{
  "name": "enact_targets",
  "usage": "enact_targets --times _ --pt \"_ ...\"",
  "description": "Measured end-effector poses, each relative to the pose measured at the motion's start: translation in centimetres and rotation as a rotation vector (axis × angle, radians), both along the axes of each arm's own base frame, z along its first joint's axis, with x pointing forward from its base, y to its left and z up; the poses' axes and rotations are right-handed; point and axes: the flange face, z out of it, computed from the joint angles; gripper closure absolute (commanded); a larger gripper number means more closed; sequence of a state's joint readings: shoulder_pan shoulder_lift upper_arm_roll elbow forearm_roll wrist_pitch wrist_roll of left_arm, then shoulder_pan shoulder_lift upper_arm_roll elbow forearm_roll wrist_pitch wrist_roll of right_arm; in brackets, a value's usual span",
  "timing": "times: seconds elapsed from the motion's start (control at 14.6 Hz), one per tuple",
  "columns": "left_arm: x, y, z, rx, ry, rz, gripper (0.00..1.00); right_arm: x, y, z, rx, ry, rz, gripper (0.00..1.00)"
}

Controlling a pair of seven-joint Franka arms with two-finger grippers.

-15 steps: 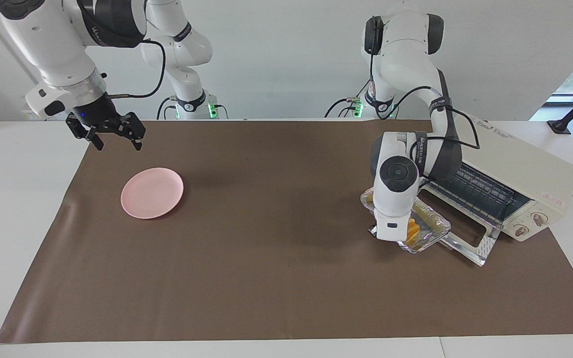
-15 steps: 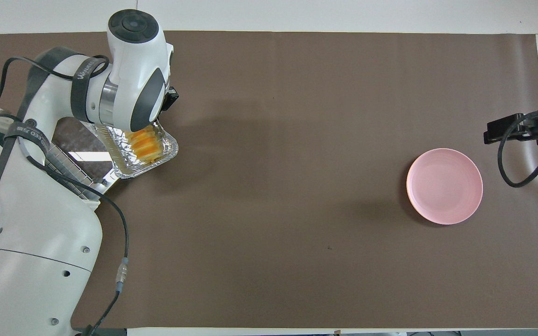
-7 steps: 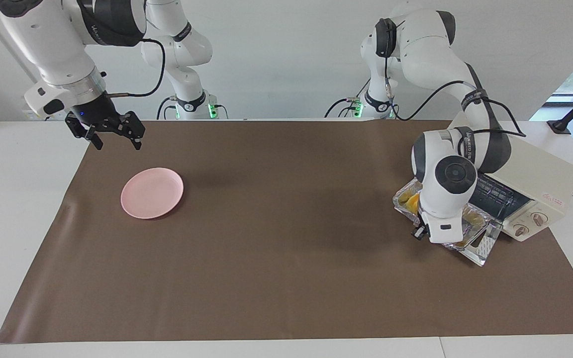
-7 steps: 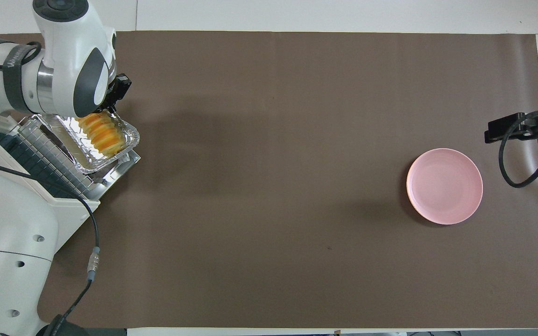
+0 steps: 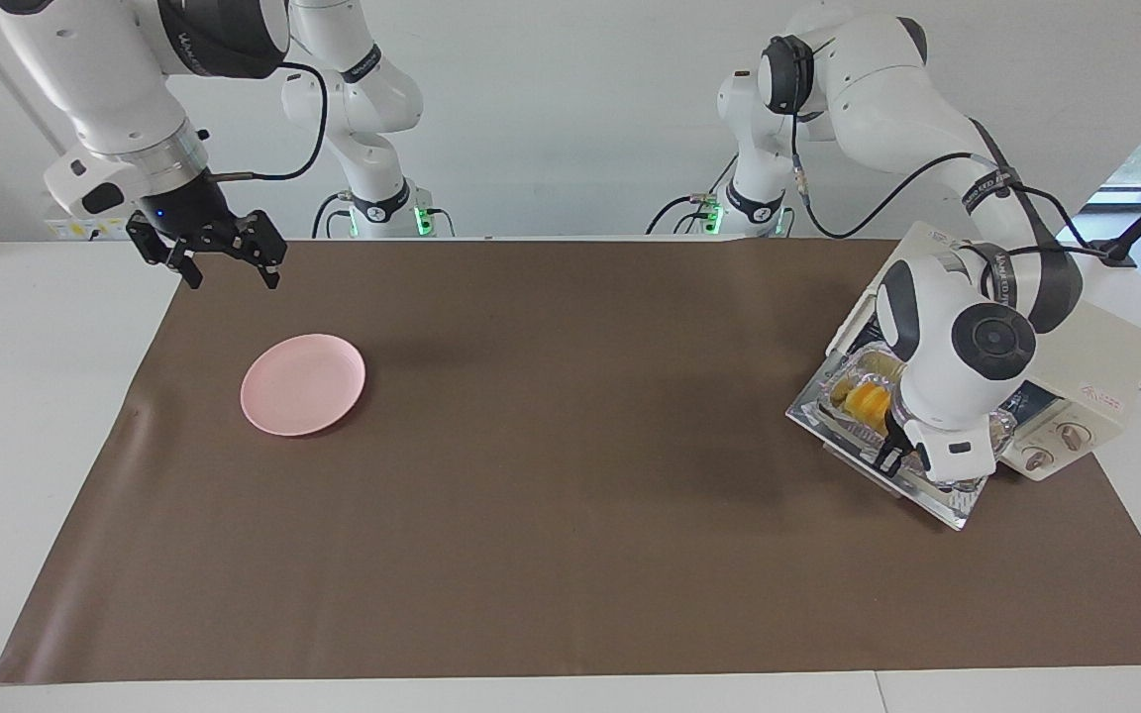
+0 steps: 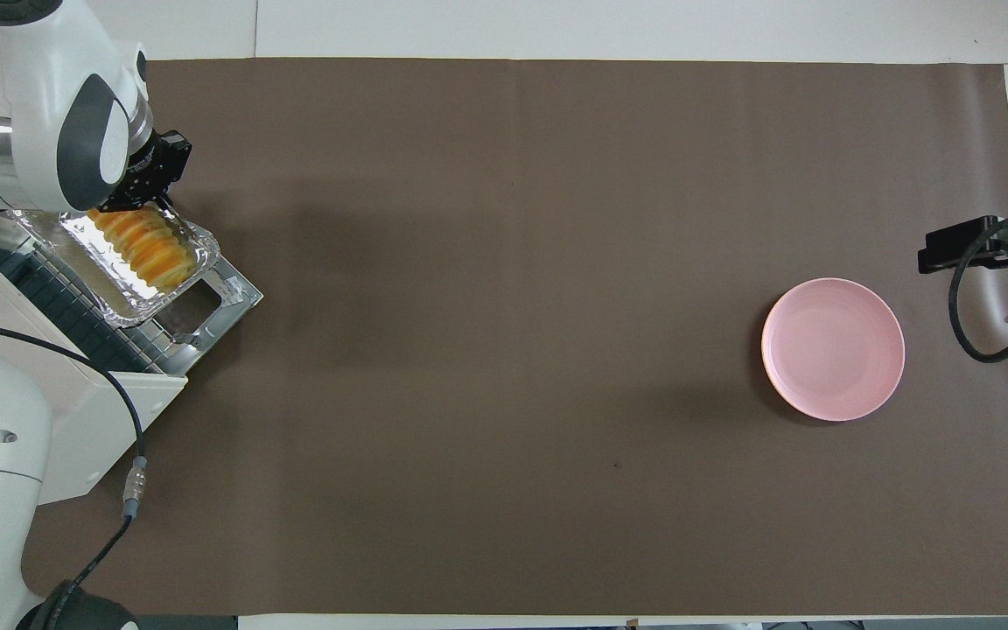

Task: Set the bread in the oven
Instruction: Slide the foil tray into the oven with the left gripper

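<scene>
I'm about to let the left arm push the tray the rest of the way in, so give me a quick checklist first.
1. Oven door down: ok.
2. Bread sits in the foil tray: ok.
3. Left claw shut on the foil tray's rim: ok.
4. Tray fully on the wire rack: not ok, part overhangs the door.
5. Right claw waits open near the pink plate, away from the oven: ok.

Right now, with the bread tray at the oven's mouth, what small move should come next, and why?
Probably the left gripper should push the foil tray deeper onto the oven rack: the bread still sits over the open door.
</scene>
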State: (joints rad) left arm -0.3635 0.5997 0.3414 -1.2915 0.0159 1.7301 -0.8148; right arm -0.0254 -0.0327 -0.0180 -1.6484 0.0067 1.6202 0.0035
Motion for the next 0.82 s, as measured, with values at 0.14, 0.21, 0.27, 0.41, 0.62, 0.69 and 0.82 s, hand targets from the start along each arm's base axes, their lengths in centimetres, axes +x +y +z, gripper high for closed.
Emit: enact_targets --times 0.14,0.21,0.27,0.41,0.62,0.69,0.82 --pt "0.1 1.2 0.0 -0.006 0.014 -0.025 1.00 -0.2 -0.4 -0.1 0.000 0.012 -0.007 0.00" --pt "0.1 1.9 -0.1 -0.011 0.024 -0.048 1.00 -0.2 -0.5 -0.1 0.000 0.012 -0.009 0.00" --pt "0.0 2.6 -0.2 -0.015 0.036 -0.068 1.00 -0.2 -0.6 -0.1 0.000 0.013 -0.011 0.00" --pt "-0.1 3.5 -0.7 -0.024 0.052 -0.076 1.00 -0.4 -1.1 -0.2 0.001 0.029 -0.021 0.00" --pt "-0.4 3.6 -1.2 -0.051 0.066 -0.064 1.00 -0.7 -1.5 -0.4 0.002 0.053 -0.028 0.00" --pt "-0.4 3.6 -1.2 -0.054 0.067 -0.058 1.00 -0.7 -1.6 -0.4 0.002 0.053 -0.029 0.00" --pt "-0.7 3.8 -1.2 -0.055 0.068 -0.036 1.00 -0.7 -1.7 -0.5 0.002 0.055 -0.030 0.00"
